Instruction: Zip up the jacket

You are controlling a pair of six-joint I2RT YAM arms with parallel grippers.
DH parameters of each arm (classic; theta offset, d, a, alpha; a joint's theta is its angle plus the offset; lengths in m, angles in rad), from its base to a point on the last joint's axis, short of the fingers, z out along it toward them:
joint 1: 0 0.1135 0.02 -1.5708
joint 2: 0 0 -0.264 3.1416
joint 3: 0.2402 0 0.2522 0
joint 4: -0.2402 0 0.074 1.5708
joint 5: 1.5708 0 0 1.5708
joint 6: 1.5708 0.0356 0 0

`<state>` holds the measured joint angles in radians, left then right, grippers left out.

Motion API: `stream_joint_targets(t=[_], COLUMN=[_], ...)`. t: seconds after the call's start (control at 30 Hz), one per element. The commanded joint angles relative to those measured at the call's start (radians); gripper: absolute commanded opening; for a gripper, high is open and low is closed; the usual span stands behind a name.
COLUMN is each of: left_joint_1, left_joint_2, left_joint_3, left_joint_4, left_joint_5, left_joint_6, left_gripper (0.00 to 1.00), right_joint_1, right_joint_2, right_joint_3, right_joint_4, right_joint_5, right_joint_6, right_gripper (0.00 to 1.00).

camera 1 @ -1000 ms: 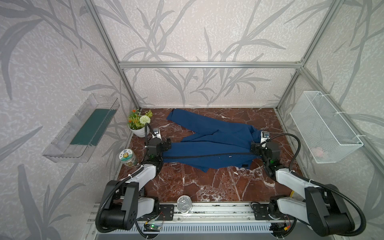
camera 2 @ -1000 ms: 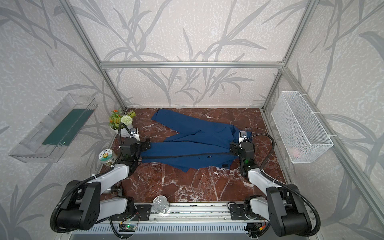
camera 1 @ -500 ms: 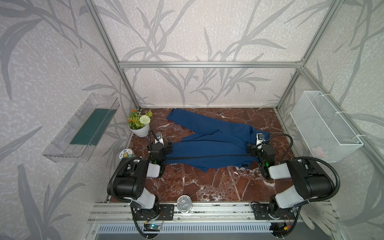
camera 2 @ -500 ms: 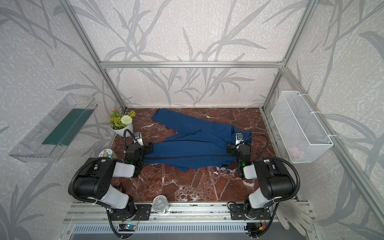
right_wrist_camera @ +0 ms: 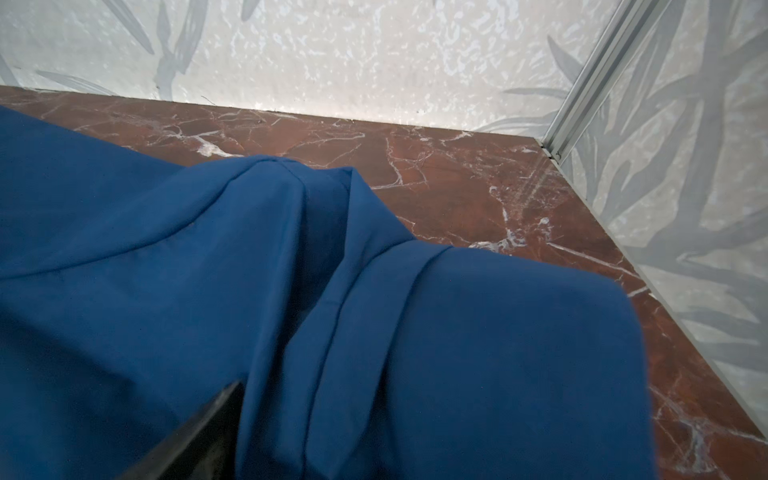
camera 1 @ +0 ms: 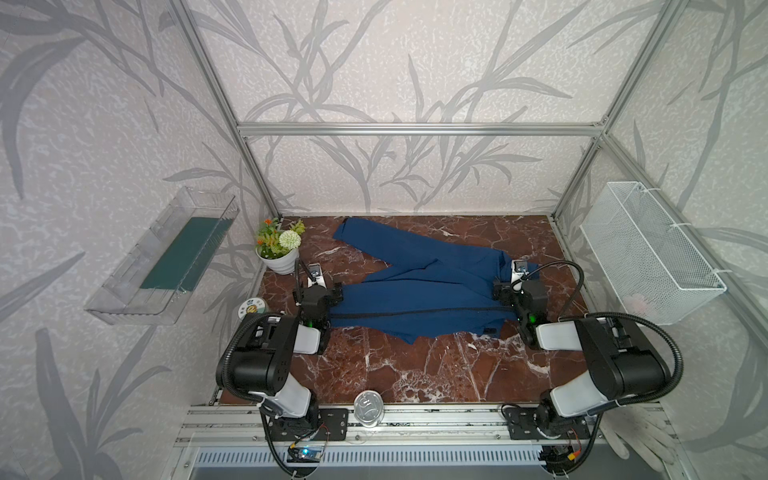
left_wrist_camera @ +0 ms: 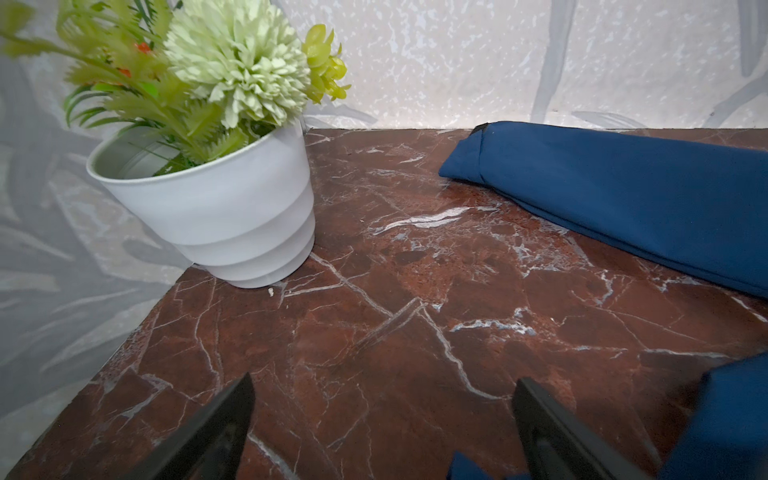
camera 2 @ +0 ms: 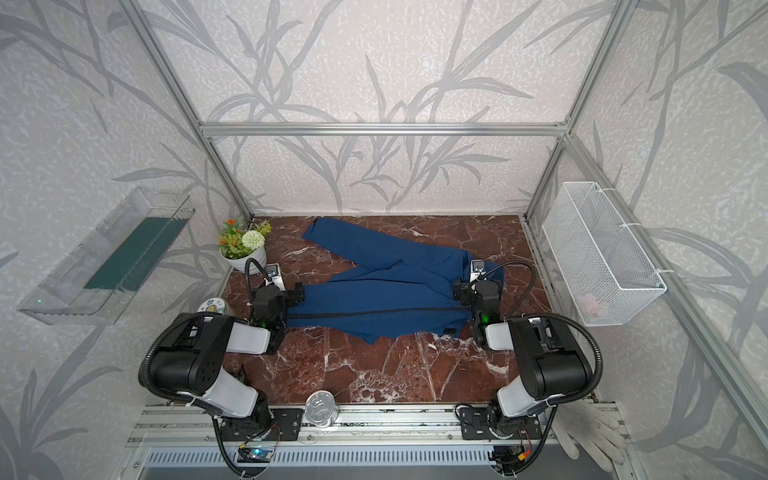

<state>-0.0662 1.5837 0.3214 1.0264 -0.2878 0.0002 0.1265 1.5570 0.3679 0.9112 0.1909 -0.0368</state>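
The navy-blue jacket [camera 1: 415, 282] [camera 2: 386, 286] lies flat on the marble table, one sleeve [left_wrist_camera: 623, 195] stretched toward the back left. Its black front zipper [camera 1: 415, 311] runs left to right as one closed line. My left gripper [camera 1: 330, 293] [camera 2: 297, 293] sits at the jacket's left end. In the left wrist view this gripper [left_wrist_camera: 382, 415] is open over bare marble, with a bit of blue cloth by one finger. My right gripper [camera 1: 503, 291] [camera 2: 461, 291] is at the right end, open. There one finger [right_wrist_camera: 208, 432] shows and jacket folds [right_wrist_camera: 374, 332] hide the other.
A white flower pot [camera 1: 279, 249] [left_wrist_camera: 216, 208] stands at the back left, close to my left gripper. A round tin [camera 1: 250, 309] lies at the left edge and a metal can [camera 1: 368, 407] at the front. A wire basket [camera 1: 648, 257] and a clear tray [camera 1: 166, 257] hang on the side walls.
Both arms have folded up, their elbows now raised over the table's front. The grippers have stayed at the jacket's two ends, still open. The jacket has not moved.
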Motion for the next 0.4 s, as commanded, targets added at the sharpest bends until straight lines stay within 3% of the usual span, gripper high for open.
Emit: stream_joint_targets(t=[0.0, 0.37], left_joint_1=[0.008, 0.009], left_joint_2=[-0.002, -0.002], left_joint_3=[0.018, 0.018], left_joint_4=[0.023, 0.023], left_joint_5=[-0.027, -0.027], left_joint_6=[-0.002, -0.002], left_gripper=[0.99, 0.99], right_joint_1=[0.001, 0.001], right_joint_2=[-0.011, -0.011], right_joint_3=[0.014, 0.018], right_joint_4=[-0.013, -0.022], right_joint_5=[0.015, 0.013], right_joint_6=[-0.002, -0.001], right_gripper=[0.99, 0.99])
